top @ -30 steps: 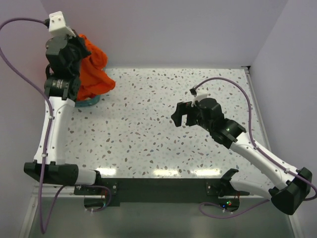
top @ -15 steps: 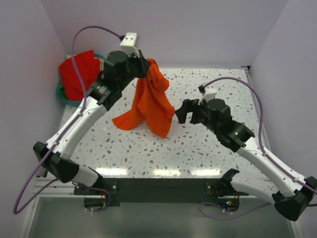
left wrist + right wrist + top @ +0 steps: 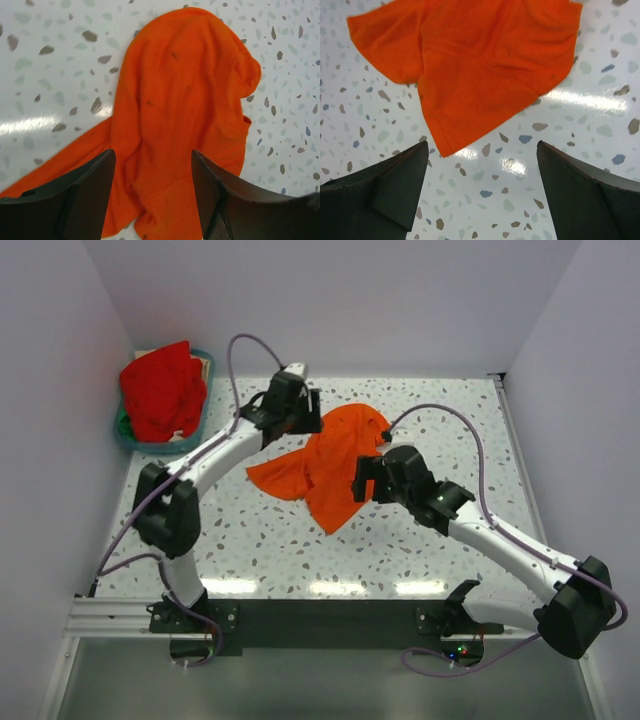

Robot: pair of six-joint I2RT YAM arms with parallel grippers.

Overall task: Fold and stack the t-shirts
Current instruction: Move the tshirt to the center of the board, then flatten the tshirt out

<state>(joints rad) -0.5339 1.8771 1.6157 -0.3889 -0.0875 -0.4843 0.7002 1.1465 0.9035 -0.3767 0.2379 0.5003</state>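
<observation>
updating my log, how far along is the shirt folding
Done: the orange shirt is out on the table, crumpled. In hand: nothing; the left gripper is open over it, the right gripper open at its edge. Left: the red shirt sits in the basket, nothing is folded, no stack.

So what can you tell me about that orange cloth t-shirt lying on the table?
The bright orange soft-cloth t-shirt lies crumpled and unfolded mid-way on the white speckled table, one flap spread flat towards the left. It is plain, with a few small dark specks. The left gripper and right gripper hover open above it, neither gripping it.
</observation>
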